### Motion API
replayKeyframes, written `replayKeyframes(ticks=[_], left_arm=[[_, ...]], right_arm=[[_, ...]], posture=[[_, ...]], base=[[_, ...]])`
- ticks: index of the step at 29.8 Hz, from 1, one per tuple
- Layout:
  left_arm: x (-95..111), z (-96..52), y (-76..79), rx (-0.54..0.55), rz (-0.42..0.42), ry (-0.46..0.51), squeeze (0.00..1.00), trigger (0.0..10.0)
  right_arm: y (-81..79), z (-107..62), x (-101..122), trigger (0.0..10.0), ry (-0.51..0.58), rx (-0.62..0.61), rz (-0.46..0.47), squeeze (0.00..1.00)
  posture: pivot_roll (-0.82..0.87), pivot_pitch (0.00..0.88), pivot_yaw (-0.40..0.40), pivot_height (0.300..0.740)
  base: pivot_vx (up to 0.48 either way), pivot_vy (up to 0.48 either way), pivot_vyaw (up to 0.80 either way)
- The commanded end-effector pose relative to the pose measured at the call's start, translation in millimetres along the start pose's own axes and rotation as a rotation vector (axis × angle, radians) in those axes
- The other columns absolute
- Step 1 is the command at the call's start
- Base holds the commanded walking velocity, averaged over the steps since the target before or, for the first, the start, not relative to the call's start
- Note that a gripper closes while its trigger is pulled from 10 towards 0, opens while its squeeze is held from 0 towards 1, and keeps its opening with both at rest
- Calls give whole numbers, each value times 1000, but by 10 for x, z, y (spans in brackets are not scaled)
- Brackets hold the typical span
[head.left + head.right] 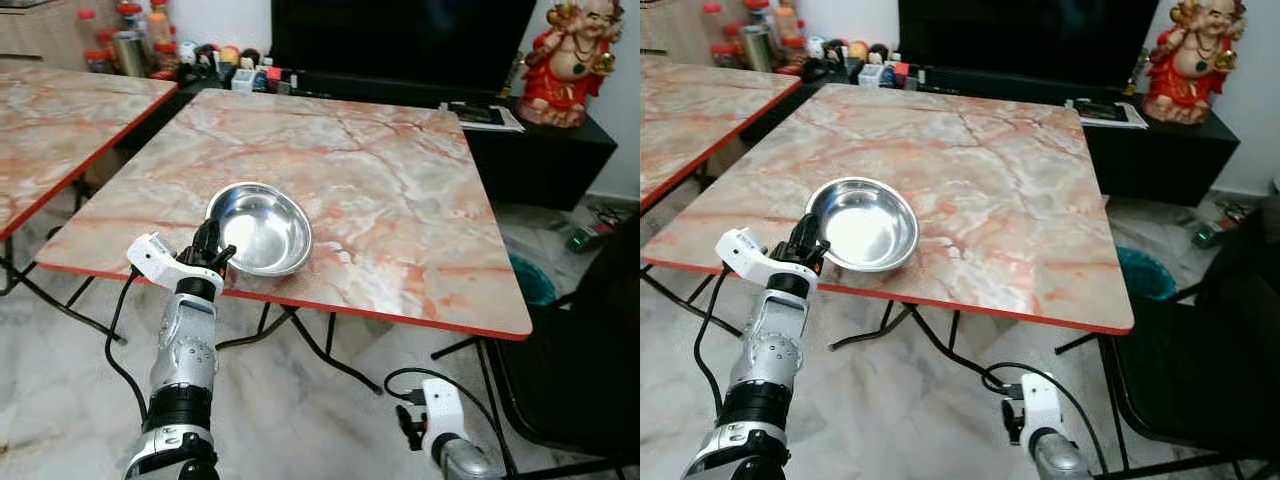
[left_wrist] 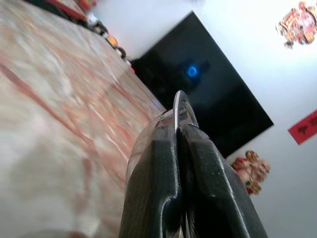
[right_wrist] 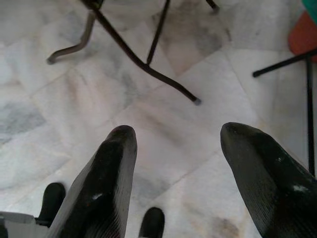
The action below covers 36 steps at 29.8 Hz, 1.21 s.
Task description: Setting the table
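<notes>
Placing the first dish: the left gripper [image 1: 212,252] is pinched closed on the near-left rim of the steel bowl [image 1: 262,228], which is held mouth-up just above the marble table [image 1: 400,200], close to its red near edge and left of centre. In the left wrist view the 2 fingers [image 2: 158,198] meet with the thin rim clamped between them. The step in hand appears to be setting the bowl down. The next move likely calls for parting the fingers and drawing back toward the robot without dragging the rim. Being round, the bowl has no long axis and opens upward. The right gripper [image 3: 173,148] hangs idle over the floor, fingers spread.
</notes>
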<state>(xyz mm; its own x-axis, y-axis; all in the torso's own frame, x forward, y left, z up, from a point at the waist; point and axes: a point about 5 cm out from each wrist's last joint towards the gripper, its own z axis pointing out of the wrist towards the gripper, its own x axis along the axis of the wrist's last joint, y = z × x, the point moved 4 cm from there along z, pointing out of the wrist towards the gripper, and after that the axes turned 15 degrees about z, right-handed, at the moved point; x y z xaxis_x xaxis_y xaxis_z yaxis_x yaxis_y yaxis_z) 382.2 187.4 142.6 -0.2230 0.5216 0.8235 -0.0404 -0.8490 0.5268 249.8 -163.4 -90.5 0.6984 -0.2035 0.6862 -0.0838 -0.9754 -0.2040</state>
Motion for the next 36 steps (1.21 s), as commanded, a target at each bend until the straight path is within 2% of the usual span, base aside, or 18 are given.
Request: replayKeyframes(ticks=[1, 10, 23, 36], left_arm=[[70, 29, 15, -15, -15, 19, 0, 10000], [78, 36, 14, -15, -17, 19, 0, 10000], [164, 52, -64, 8, -21, 43, 0, 10000], [182, 59, -44, -1, -26, 49, 0, 10000]], right_arm=[[21, 4, 40, 10000, 9, -7, 3, 0], [43, -4, 20, 10000, 6, -13, 9, 0], [18, 2, 6, 10000, -4, -10, 15, 0], [0, 8, 33, 10000, 10, -10, 10, 0]], posture=[[81, 0, -62, 740], [79, 0, -62, 740], [84, 0, -66, 740], [88, 0, -63, 740]], base=[[0, 0, 0], [0, 0, 0], [0, 0, -625], [0, 0, 0]])
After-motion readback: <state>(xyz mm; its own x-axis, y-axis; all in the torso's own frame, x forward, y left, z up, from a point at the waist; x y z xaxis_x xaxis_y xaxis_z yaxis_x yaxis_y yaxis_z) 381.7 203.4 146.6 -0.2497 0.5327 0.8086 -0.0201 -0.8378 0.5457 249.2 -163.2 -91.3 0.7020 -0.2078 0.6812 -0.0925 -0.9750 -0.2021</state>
